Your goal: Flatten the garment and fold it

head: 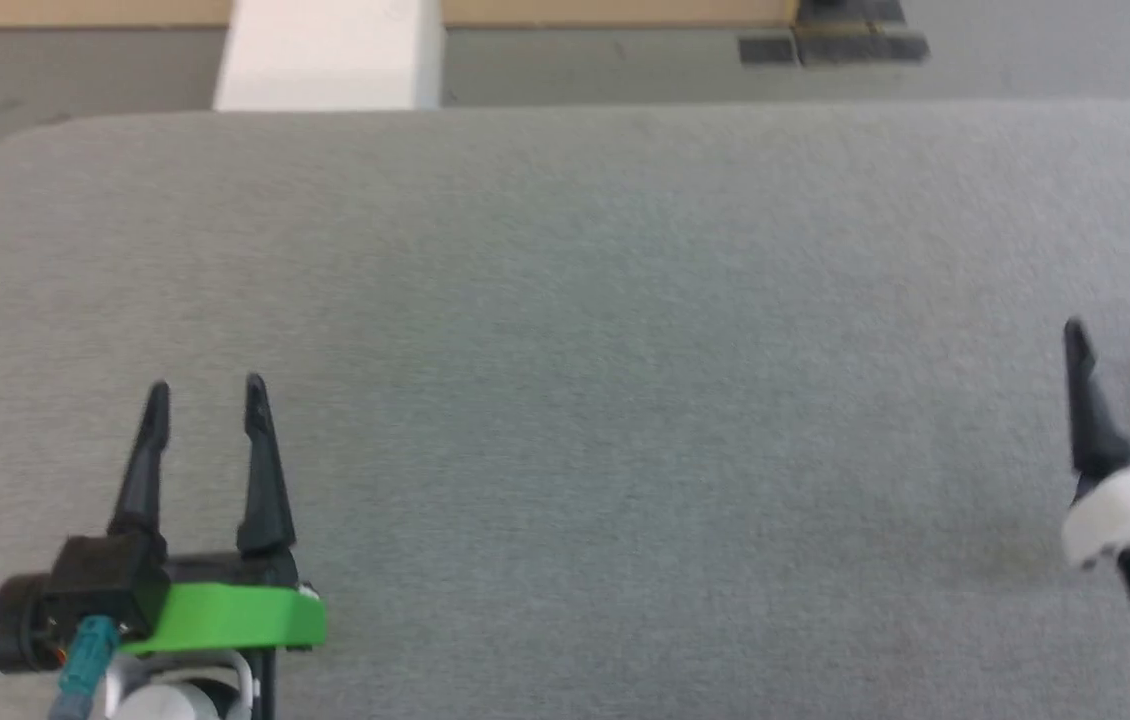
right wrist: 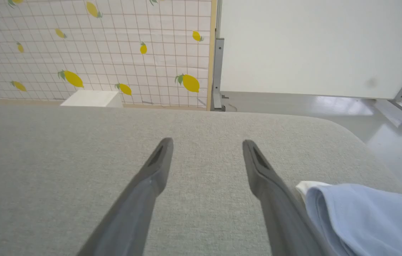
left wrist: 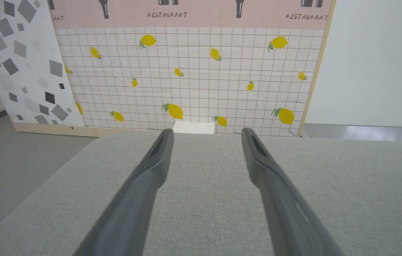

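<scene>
Spreading their fingers with nothing held, our left hand point(head: 206, 382) and right hand point(head: 1120, 324) hang over the grey surface point(head: 565, 300), probably readied for a grab; the garment point(right wrist: 364, 217) lies folded over near the surface's right edge, just beside our right hand's outer finger.

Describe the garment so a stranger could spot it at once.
Start at the wide grey fabric-covered table, then go to its right side. There, beside the right tool, lies the garment: light blue cloth with a white edge against plain grey.
</scene>
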Controlling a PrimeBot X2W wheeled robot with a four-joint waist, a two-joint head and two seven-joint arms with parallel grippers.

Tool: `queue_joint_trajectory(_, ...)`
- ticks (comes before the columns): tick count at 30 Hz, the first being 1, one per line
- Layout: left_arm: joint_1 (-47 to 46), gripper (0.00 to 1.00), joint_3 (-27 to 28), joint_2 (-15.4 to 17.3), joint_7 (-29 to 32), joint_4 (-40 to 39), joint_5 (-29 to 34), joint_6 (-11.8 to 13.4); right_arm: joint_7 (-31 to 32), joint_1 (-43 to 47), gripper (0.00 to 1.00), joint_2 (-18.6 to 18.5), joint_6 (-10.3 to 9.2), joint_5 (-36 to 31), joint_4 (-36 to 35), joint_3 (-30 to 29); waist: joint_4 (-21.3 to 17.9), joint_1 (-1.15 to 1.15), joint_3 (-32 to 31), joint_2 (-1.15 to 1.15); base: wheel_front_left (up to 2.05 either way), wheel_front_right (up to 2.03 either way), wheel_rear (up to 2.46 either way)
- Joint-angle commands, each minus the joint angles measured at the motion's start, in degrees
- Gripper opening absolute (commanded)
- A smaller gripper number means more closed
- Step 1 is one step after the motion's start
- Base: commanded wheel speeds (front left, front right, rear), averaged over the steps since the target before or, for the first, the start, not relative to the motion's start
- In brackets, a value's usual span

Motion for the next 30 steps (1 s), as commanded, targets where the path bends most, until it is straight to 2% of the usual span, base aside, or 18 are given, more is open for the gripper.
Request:
queue_joint_trajectory(1, 1.3, 1.0, -0.2, -0.9, -0.5, 0.8, -0.2, -0.7, -1.6, 3.1, 1.0, 2.7, -0.1, -1.5, -1.7, -0.8, 3.5, 0.01, -4.3, 0.0, 0.0, 0.0, 0.0)
queue_joint_trajectory(4, 2.8, 1.0, 0.2, -2.3, -0.6, 1.5, -1.3, -1.4, -3.8, 6.7, 1.0, 5.3, -0.1, -3.8, -3.2, -1.3, 4.0, 0.01, -6.0, 0.0, 0.0, 0.0, 0.0)
queue_joint_trajectory(10, 5.5, 1.0, 1.1, -3.4, -0.7, 1.1, -0.3, -6.0, -9.0, 11.5, 1.0, 8.0, -0.1, -8.1, -3.4, -3.6, 3.8, 0.01, -8.6, 0.0, 0.0, 0.0, 0.0)
queue_joint_trajectory(17, 7.3, 1.0, 1.9, -4.9, -0.7, 2.6, 6.1, -6.7, -12.7, 15.4, 1.0, 8.7, -0.1, -10.2, -2.6, -3.9, 2.4, 0.01, -10.3, 0.0, 0.0, 0.0, 0.0)
queue_joint_trajectory(27, 9.0, 1.0, 3.1, -7.8, -0.7, 5.1, 8.3, -9.0, -14.7, 15.6, 1.0, 8.7, -0.1, -8.5, 1.1, -2.3, 0.7, 0.01, -11.3, 0.0, 0.0, 0.0, 0.0)
queue_joint_trajectory(28, 8.3, 0.0, 3.0, -7.6, -0.4, 5.1, 8.0, -9.1, -14.4, 15.7, 0.0, 8.6, 0.0, -8.8, 1.1, -2.4, 0.7, 0.01, -11.3, 0.0, 0.0, 0.0, 0.0)
queue_joint_trajectory(30, 8.3, 0.0, 2.9, -7.6, -0.4, 5.1, 8.0, -9.1, -14.4, 15.7, 0.0, 8.6, 0.0, -8.8, 1.1, -2.4, 0.6, 0.01, -11.3, 0.0, 0.0, 0.0, 0.0)
